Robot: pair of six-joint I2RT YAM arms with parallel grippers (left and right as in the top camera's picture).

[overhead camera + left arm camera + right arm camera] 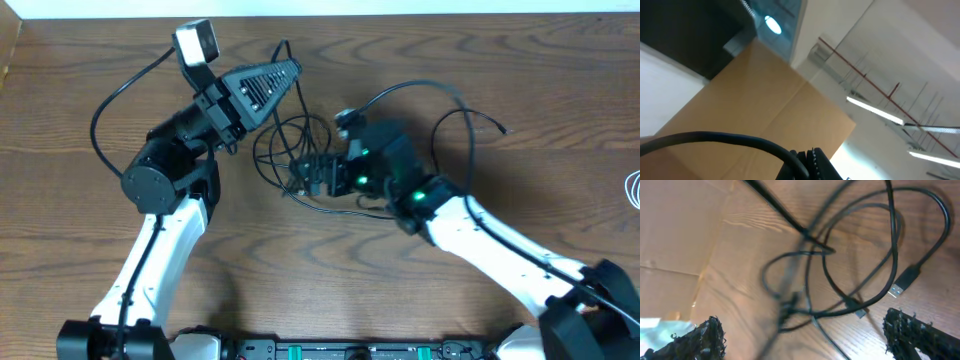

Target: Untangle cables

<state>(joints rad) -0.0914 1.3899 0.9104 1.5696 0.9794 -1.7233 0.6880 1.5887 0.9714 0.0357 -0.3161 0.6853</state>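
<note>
Cables (815,242): black tangle, frame centre; light, limp, slippery. Grip stiff end near USB plug (903,281), lower right. Right gripper (810,335) spread wide, empty. Left gripper (293,70): closed.

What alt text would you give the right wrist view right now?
Thin black cables lie in overlapping loops on the wooden table, a USB plug with a silver tip at right. The right gripper hovers open above them, one finger in each lower corner; part of the tangle is blurred.

Left gripper (289,71) raised, tilted skyward, jaws together; right gripper (810,336) low, jaws spread wide.
</note>
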